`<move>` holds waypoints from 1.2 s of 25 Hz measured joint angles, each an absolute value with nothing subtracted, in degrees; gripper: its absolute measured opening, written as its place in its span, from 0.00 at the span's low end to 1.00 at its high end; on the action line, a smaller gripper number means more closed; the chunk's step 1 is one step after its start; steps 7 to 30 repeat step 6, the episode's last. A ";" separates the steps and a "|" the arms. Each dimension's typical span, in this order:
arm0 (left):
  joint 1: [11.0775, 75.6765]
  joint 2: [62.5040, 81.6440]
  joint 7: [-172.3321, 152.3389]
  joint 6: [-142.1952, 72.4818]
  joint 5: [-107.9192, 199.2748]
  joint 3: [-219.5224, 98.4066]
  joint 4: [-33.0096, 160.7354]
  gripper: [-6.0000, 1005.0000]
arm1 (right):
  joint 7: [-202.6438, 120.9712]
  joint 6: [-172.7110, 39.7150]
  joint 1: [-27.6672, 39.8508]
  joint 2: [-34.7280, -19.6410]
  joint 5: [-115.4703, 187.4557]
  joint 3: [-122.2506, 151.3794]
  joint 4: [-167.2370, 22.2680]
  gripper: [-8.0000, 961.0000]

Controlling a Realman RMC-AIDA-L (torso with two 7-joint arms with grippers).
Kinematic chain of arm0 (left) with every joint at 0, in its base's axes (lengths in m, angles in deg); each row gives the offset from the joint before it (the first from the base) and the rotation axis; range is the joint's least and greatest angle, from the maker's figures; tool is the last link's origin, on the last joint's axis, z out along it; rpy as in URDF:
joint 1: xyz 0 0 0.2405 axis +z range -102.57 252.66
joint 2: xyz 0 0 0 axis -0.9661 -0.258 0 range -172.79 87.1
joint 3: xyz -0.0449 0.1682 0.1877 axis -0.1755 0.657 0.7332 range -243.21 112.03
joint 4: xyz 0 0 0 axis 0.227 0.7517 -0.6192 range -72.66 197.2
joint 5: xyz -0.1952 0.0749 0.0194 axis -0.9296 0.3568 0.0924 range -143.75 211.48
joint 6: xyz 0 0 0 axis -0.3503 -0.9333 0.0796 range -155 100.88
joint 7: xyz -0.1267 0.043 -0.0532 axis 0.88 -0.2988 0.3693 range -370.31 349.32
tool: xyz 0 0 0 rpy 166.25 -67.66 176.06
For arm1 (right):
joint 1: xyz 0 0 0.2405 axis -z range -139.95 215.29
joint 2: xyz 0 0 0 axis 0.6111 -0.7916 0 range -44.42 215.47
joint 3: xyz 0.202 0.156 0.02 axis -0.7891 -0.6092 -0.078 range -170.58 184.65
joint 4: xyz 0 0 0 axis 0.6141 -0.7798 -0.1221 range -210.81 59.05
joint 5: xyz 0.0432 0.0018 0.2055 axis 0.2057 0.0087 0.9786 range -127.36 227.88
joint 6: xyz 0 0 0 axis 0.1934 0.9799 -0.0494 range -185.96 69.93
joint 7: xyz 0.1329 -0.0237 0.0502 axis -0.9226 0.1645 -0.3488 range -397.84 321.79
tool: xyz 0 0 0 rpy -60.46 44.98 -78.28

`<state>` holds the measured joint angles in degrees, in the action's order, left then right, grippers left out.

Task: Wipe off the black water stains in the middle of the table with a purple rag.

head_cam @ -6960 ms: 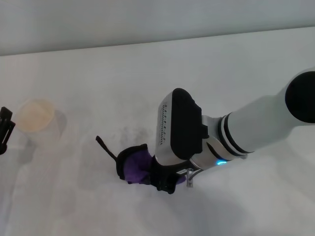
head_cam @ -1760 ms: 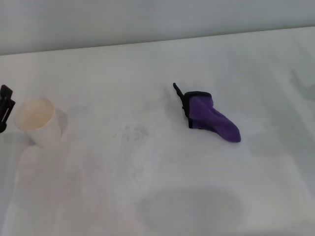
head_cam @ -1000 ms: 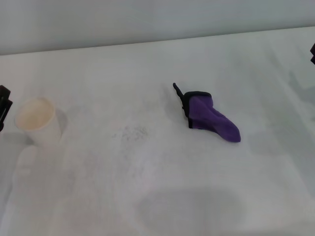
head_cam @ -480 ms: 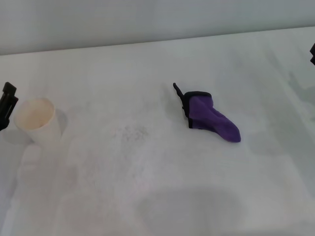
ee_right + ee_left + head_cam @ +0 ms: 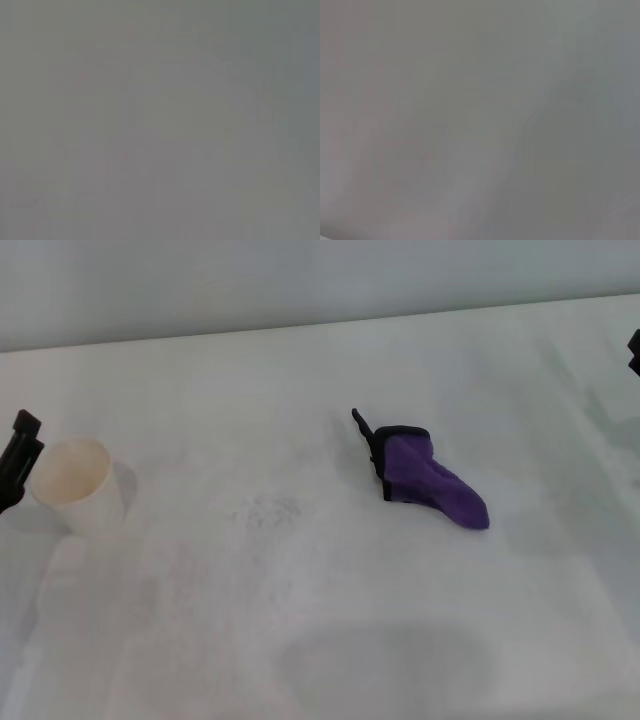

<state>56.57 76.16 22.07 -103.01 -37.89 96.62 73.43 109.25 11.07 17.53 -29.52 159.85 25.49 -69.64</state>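
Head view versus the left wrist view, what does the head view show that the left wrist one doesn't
Only the head view shows the purple rag lying free on the table, faint grey traces of the black water stains, a white paper cup, the left tool beside that cup and the right tool at the far edge. The left wrist view shows nothing distinct, just a blank grey field. They share no recognisable object.

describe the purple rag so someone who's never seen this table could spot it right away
On the broad white table, look a bit right of the middle. The purple rag lies flat there, apart from the white paper cup at the far left. It is the only coloured thing: purple, black-edged, with a thin black loop tab, tapering to a point.
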 joint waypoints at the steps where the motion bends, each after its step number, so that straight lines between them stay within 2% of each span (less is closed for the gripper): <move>1: 56.55 76.16 22.07 -103.03 -37.63 96.62 73.34 0.88 | 109.25 11.12 17.51 -29.52 159.85 25.50 -69.71 0.91; 30: 56.58 76.16 22.10 -102.85 -35.48 96.62 72.14 0.88 | 109.24 11.29 17.45 -29.52 159.86 25.49 -70.08 0.91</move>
